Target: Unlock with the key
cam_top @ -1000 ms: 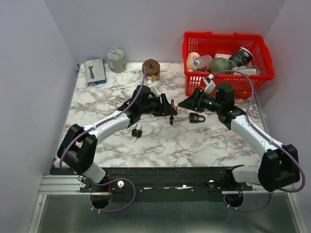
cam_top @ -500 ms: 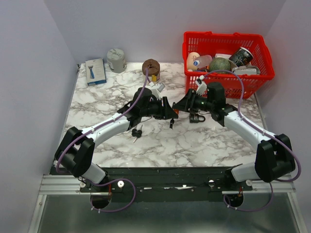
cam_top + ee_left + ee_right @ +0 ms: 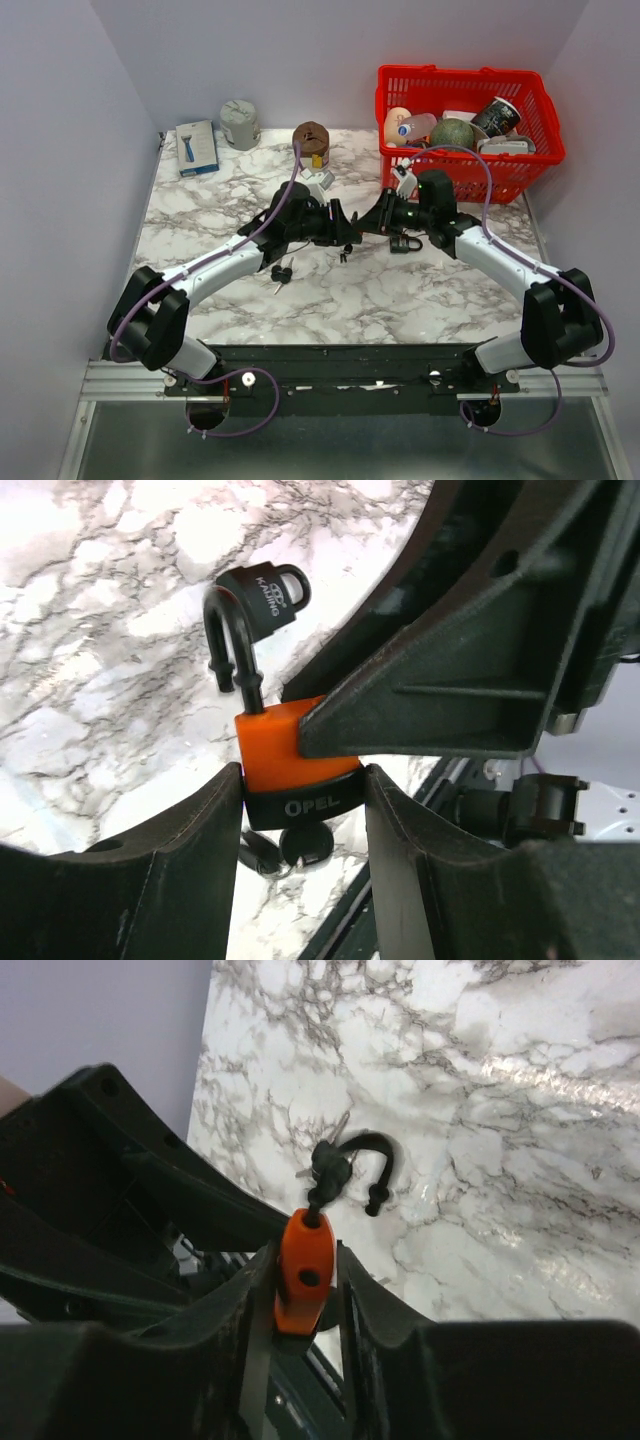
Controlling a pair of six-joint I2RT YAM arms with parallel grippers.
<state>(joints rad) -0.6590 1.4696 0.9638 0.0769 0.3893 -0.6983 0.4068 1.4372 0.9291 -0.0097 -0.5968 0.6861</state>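
Above the marble surface (image 3: 400, 290), we watched the left end effector (image 3: 300, 780) clamp the orange padlock (image 3: 272, 742) by its base while the right end effector (image 3: 303, 1258) pinched its body, apparently steadying it for the key (image 3: 300, 850).

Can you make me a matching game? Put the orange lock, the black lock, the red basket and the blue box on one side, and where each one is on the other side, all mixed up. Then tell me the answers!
Things
1. orange padlock with a black base
2. small black padlock
3. red plastic basket
4. blue-and-white box

Places
A. back left of the marble table
B. lying on the table near its middle
C. back right, full of things
D. pinched between the left gripper and the right gripper

Pairs: 1-D, 2-B, 3-C, 4-A
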